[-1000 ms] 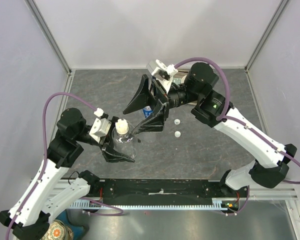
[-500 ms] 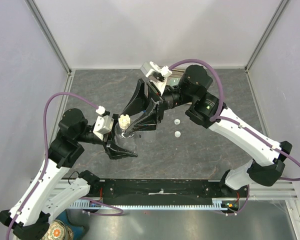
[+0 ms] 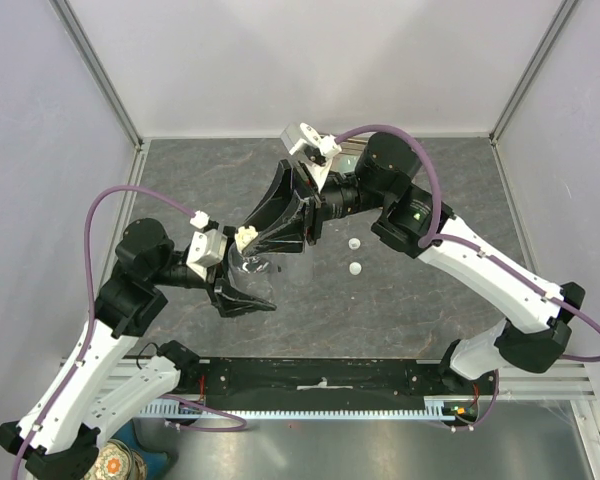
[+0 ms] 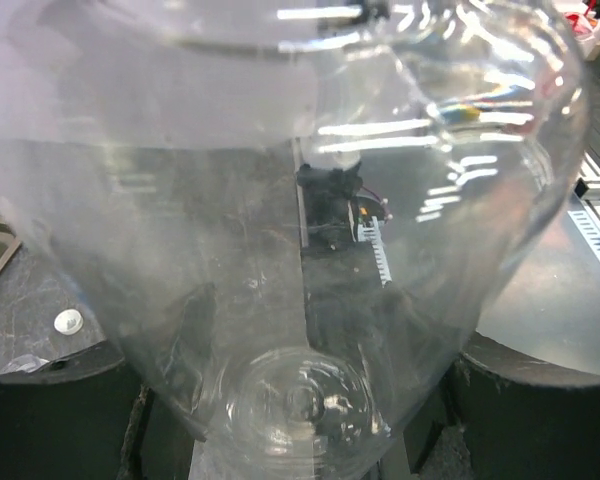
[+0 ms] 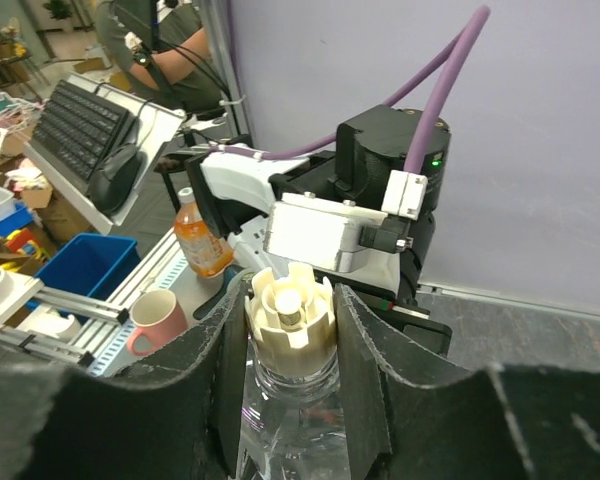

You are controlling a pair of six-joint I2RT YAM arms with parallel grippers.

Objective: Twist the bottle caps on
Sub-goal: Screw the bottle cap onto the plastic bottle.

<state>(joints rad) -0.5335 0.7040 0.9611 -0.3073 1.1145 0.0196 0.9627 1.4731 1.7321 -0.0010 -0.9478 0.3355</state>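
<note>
Near the left of the grey table [image 3: 195, 180], clamped in the left claw [image 3: 260, 288]: a clear bottle [image 3: 250, 270], neck up. Claw closed down to the width of the bottle's body. Same bottle filling almost the whole left wrist view [image 4: 300, 230], with dark fingers [image 4: 50, 410] at the lower corners and the table visible through the plastic.

Seated on the bottle's neck: a cream cap [image 5: 289, 308] with a notched rim, also visible from above [image 3: 246, 238].

Reaching in from the far right: the right claw [image 5: 289, 335], narrowed around that cap, one black finger [image 5: 365, 370] on each side. No gap to be made out between pads and cap. Directly behind the cap in the right wrist view, the black-and-white wrist of the left arm [image 5: 380, 190].

On the table to the right of both claws, apart from the bottle: a farther loose cap [image 3: 354, 243] and a nearer loose cap [image 3: 355, 268], close together but not touching.

Beyond the table's left edge, in the right wrist view: an orange drink bottle [image 5: 202, 240], a pink mug [image 5: 158, 318] and a keyboard [image 5: 80, 125].
</note>
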